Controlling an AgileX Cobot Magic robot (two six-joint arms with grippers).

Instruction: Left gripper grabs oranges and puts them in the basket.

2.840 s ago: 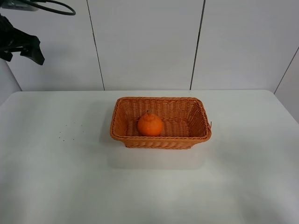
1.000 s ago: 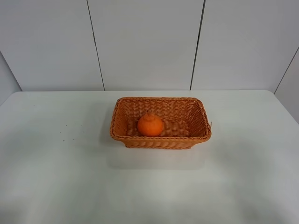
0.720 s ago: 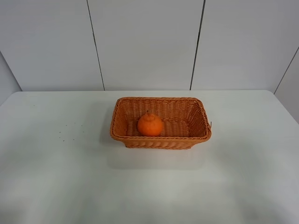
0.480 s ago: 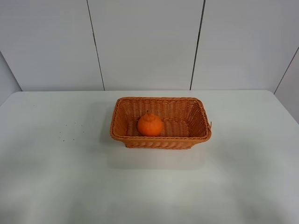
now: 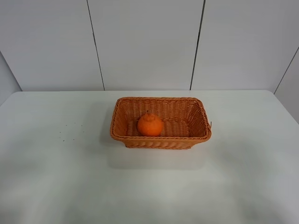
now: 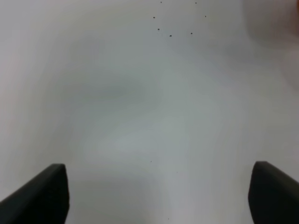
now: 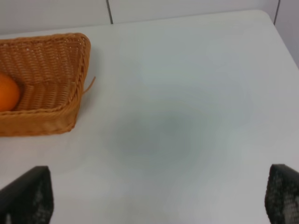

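Note:
The orange (image 5: 150, 124) sits inside the woven wicker basket (image 5: 201, 122) in the middle of the white table, left of the basket's centre. No arm shows in the high view. In the left wrist view my left gripper (image 6: 159, 196) is open and empty over bare table, its two black fingertips (image 6: 39, 196) wide apart. In the right wrist view my right gripper (image 7: 156, 198) is open and empty, with the basket's corner (image 7: 74, 60) and a sliver of the orange (image 7: 7, 93) off to one side.
Several small dark specks (image 5: 70, 130) lie on the table left of the basket and show in the left wrist view (image 6: 170, 28). White wall panels stand behind the table's far edge (image 5: 149, 91).
The left arm, seen at the upper left edge 2.8 s ago, has left the high view. The orange and basket have not moved.

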